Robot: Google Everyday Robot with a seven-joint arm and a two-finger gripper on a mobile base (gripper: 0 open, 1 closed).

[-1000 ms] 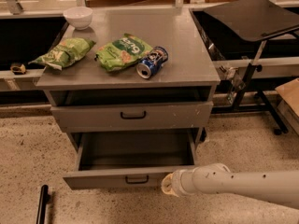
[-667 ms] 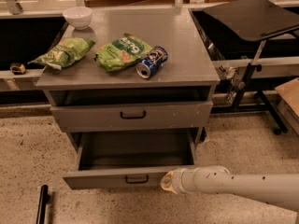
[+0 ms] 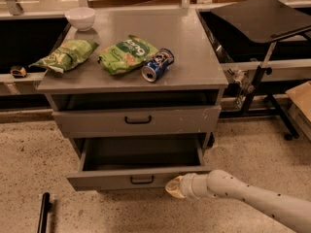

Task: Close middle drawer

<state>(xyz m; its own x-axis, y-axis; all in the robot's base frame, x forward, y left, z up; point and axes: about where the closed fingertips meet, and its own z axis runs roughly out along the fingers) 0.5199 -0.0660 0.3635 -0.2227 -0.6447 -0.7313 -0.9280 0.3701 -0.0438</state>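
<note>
Camera view, high, looking down at the cabinet front. Gripper [image 3: 175, 187] sits low in frame, its tan tip against the front panel of the middle drawer [image 3: 104, 180], just right of the black loop handle [image 3: 141, 179] and at the panel's lower edge. Whether it is spread or closed up: cannot tell, the tip reads as one pale lump. White arm [image 3: 252, 200] runs from the tip off toward the lower right corner, dark specks along it.

Middle drawer is pulled out, its grey tray open to view and bare. Against the frame a second ago, its front panel and handle sit slightly higher in frame and less of the tray floor shows, so the drawer has gone in a little. The gripper tip has moved down by a small amount.

Upper drawer [image 3: 92, 122] just above is shut, white scuff specks near its right end; unchanged. Cabinet top [image 3: 194, 42] carries a white bowl [image 3: 80, 17] at the back left, two green snack bags [image 3: 65, 55] [image 3: 127, 54] side by side, and a blue can [image 3: 158, 64] lying on its side just right of them; all as before.

Black stand [image 3: 265, 18] to the right of the cabinet. Black bar [image 3: 43, 212] on the speckled floor [image 3: 29, 154], lower left.
</note>
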